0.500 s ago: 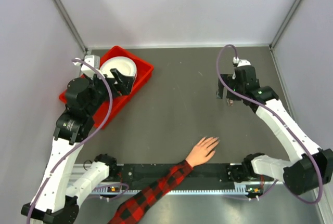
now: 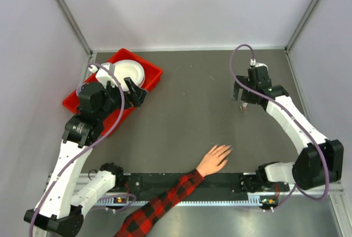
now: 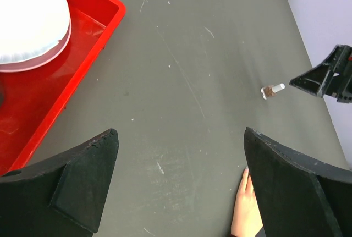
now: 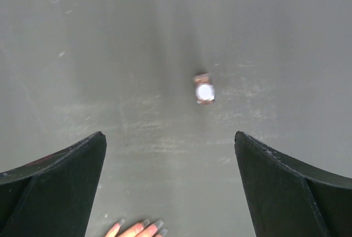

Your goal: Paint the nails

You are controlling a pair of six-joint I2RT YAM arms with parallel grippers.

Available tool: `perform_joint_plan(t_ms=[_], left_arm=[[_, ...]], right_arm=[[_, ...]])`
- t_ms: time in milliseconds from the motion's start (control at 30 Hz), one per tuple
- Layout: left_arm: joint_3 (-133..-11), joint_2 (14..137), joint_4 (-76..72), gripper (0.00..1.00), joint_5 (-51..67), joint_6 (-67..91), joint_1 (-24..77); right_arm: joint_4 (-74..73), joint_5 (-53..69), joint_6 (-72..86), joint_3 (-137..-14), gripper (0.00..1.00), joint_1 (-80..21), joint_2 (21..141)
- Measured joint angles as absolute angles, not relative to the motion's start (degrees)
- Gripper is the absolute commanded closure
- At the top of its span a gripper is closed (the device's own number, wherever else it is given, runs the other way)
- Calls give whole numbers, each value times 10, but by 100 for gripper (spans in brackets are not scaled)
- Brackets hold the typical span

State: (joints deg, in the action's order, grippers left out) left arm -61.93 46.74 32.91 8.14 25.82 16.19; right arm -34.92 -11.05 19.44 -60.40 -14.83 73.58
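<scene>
The tiny pale nails (image 2: 226, 149) tip a peach-coloured hand (image 2: 213, 160) lying flat near the grey counter (image 2: 187, 99)'s front edge. What looks like a small brown, white-capped polish bottle (image 4: 204, 91) sits well beyond it, close beneath the right arm's fingers (image 4: 55, 176), which are spread wide and empty: lower straight and grip it squarely. The left arm's fingers (image 3: 77, 176) gape empty too.

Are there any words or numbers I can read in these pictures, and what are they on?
No text can be read anywhere.
Bottle: no label to be seen.
Red bin and white plate: plain.
Rail by the arm bases: small coloured spots, too small to read.
</scene>
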Motion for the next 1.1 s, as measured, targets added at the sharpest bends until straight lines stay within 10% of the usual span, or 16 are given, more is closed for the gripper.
perform_joint_plan(t_ms=[367, 1100], left_arm=[[-617, 452, 337, 1, 97, 259, 162], [-613, 453, 343, 1, 124, 271, 162]], right_arm=[[-334, -110, 204, -604, 51, -99, 803], [-297, -116, 180, -616, 69, -84, 915]])
